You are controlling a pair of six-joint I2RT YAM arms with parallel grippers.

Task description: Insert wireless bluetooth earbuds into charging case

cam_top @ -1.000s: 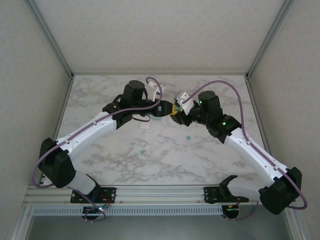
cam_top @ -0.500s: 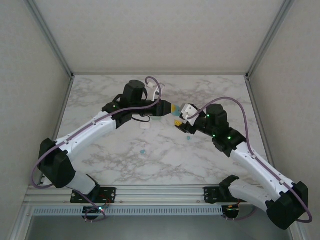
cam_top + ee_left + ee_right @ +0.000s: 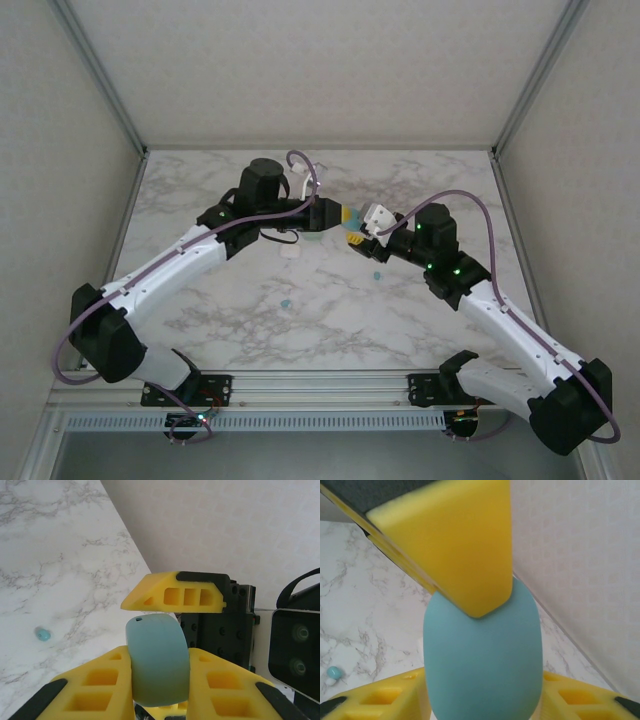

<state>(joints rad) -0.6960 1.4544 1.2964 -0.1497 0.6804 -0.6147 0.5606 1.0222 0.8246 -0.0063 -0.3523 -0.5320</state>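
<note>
Left wrist view has the left gripper (image 3: 159,656) clenched on a smooth, matte teal-blue plastic charging case (image 3: 157,665), rounded like a river pebble. Its yellow fingers (image 3: 102,680), moulded with hollow cells, press on either flank. One yellow finger (image 3: 175,592) of the right gripper (image 3: 482,676) stands over the case's domed top, just clear of it (a sliver of wall shows between), so I judge those jaws spread and not biting. Seen from the right wrist, the case stands upright between that gripper's own fingers, with a left finger lying across its upper face.

The step in hand looks like prying the lid up; the case appears shut. The shell is slick and curved all over, so a pad set on the dome would likely skid. It would be better to catch the seam, close gently, and have the left hold low and firm so the lid half can swing. Squeezing across lid and base together would pin it closed.

The earbuds lie on the glossy, grey-veined white marble table (image 3: 200,320), well apart from the case. One tiny teal earbud (image 3: 376,273) is near the right gripper, another (image 3: 287,301) nearer the bases. A small white block (image 3: 290,253) lies near the left arm; I cannot tell what it is.
</note>
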